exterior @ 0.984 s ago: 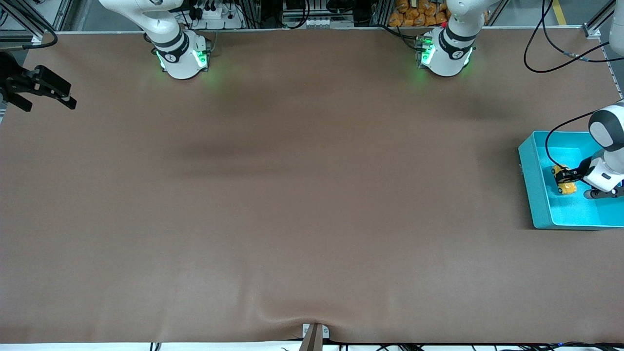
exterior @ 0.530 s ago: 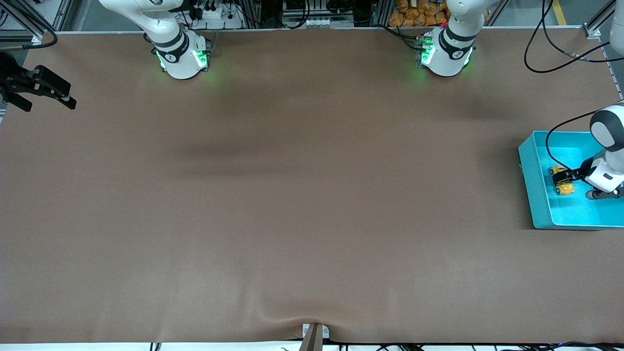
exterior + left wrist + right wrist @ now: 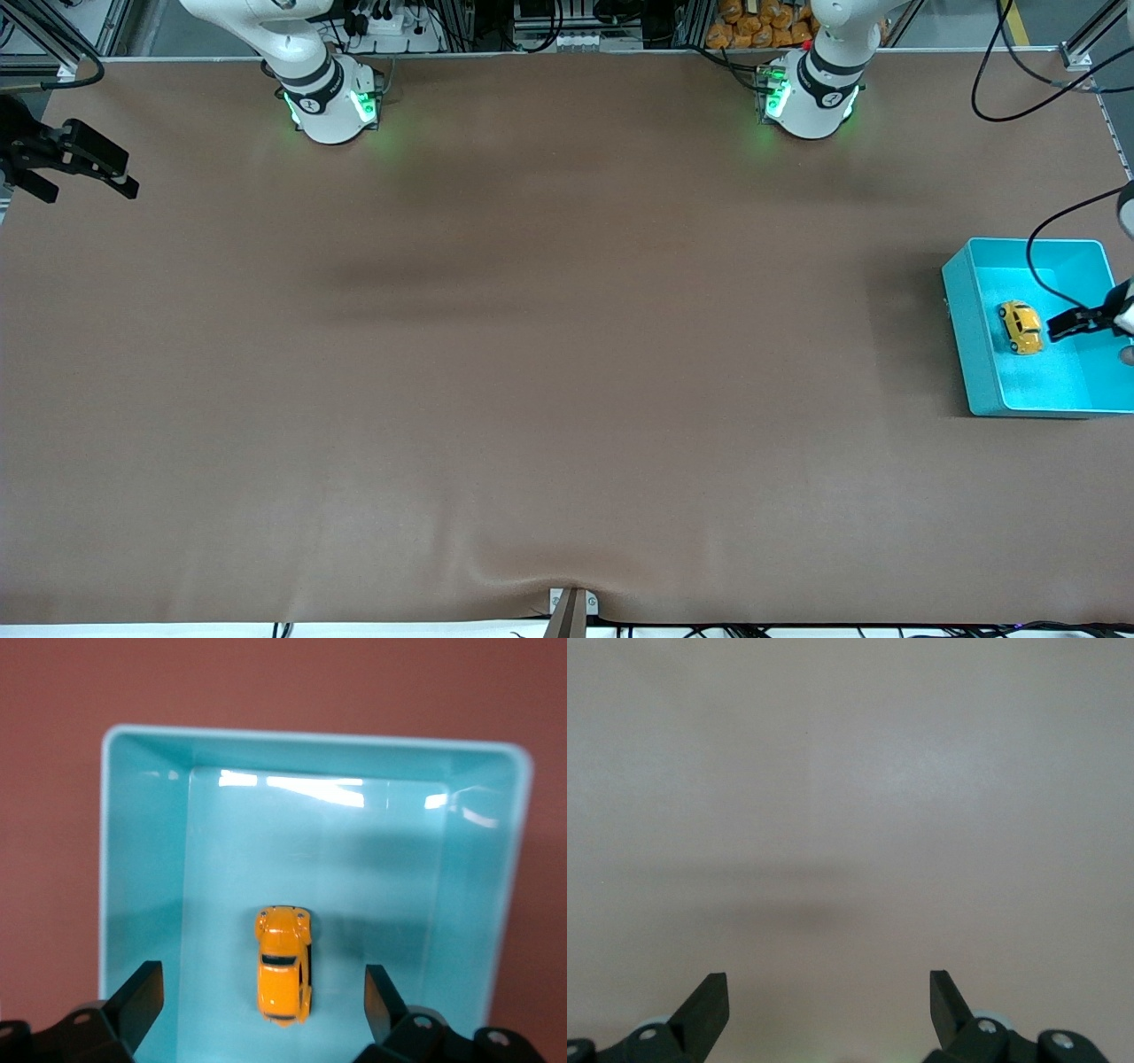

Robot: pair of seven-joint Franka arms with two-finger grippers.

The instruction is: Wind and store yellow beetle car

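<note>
The yellow beetle car (image 3: 1021,326) lies on the floor of the turquoise bin (image 3: 973,354) at the left arm's end of the table. It also shows in the left wrist view (image 3: 283,964), upright on its wheels. My left gripper (image 3: 1067,324) is open and empty, raised over the bin beside the car; its fingers stand wide apart on either side of the car in the left wrist view (image 3: 261,992). My right gripper (image 3: 80,168) is open and empty and waits over the table edge at the right arm's end.
The bin (image 3: 142,859) has raised walls around the car. A black cable (image 3: 1041,266) hangs over the bin from the left arm. The brown table mat (image 3: 549,354) has a ripple at its edge nearest the camera.
My left gripper has let go of the car, opened and pulled back and up out of the bin. The car now lies free on the bin floor. The right arm has not moved.
</note>
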